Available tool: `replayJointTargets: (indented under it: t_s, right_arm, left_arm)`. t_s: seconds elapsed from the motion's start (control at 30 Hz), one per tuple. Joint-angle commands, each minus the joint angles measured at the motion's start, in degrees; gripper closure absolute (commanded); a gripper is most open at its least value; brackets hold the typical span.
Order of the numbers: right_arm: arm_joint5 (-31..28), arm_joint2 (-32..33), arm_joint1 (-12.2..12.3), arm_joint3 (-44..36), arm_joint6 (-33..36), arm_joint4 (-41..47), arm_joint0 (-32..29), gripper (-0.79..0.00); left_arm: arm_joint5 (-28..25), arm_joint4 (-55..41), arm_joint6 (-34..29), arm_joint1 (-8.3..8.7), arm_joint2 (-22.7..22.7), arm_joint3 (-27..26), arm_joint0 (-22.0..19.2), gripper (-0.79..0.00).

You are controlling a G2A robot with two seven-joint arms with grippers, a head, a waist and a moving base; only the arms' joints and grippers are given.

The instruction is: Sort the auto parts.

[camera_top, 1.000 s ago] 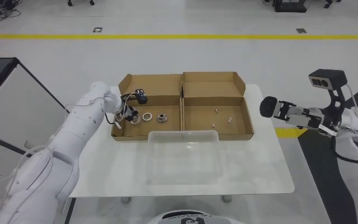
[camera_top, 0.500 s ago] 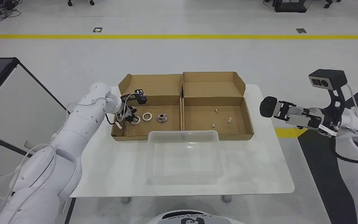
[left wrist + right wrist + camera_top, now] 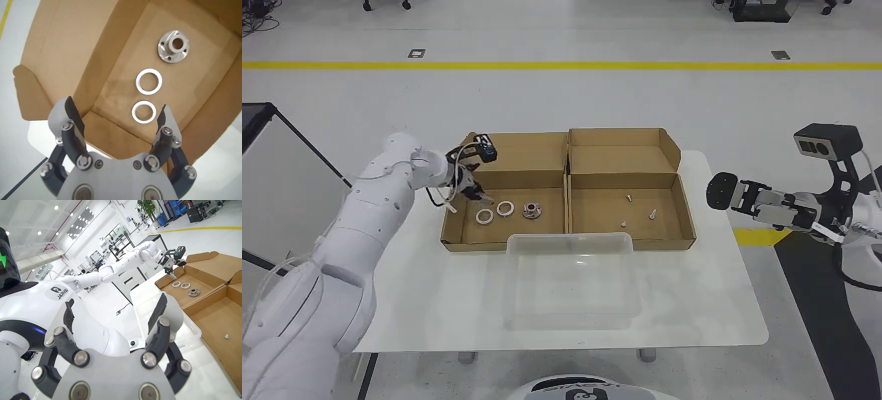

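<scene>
Two silver rings lie in the left cardboard box point(image 3: 454, 240): one ring point(image 3: 484, 215) point(image 3: 144, 112) nearest its left wall, the other ring point(image 3: 506, 208) point(image 3: 149, 81) beside it. A flanged metal hub point(image 3: 532, 210) point(image 3: 172, 49) sits further right. My left gripper point(image 3: 467, 188) point(image 3: 117, 109) hangs open and empty above the box's left end, behind the nearest ring. The right box point(image 3: 682, 240) holds small bolts point(image 3: 651, 212). My right gripper point(image 3: 720, 190) point(image 3: 115, 308) is open and empty, off the table's right edge.
A clear plastic tray point(image 3: 570, 280) stands on the white table point(image 3: 712, 310) in front of both boxes. The box lids stand up at the back. Bare tabletop lies right of the tray.
My left gripper let go of a ring, which now lies in the left box, and lifted up and back toward the box's left rear. The right arm stayed still.
</scene>
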Motion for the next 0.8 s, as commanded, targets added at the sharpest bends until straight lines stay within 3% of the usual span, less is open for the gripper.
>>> replayJointTargets:
  t_s: [0.0, 0.17, 0.5, 0.77]
  right_arm:
    - [0.0, 0.0, 0.0, 0.0, 0.0, 0.0, 0.0, -0.785]
    - [0.0, 0.0, 0.0, 0.0, 0.0, 0.0, 0.0, -0.785]
    - [0.0, 0.0, 0.0, 0.0, 0.0, 0.0, 0.0, -0.785]
    - [0.0, 0.0, 0.0, 0.0, 0.0, 0.0, 0.0, -0.785]
  left_arm:
    - [-0.9, -1.5, 0.4, 1.21, -2.3, -3.6, 1.1, -0.785]
    - [-2.7, -5.7, 0.9, 5.16, -10.4, -17.8, 7.4, -0.785]
    - [-4.2, -22.7, -6.6, 12.2, -28.7, -49.3, 27.8, -0.785]
    - [-2.9, -37.5, -11.4, 16.55, -40.4, -64.7, 39.4, -0.785]
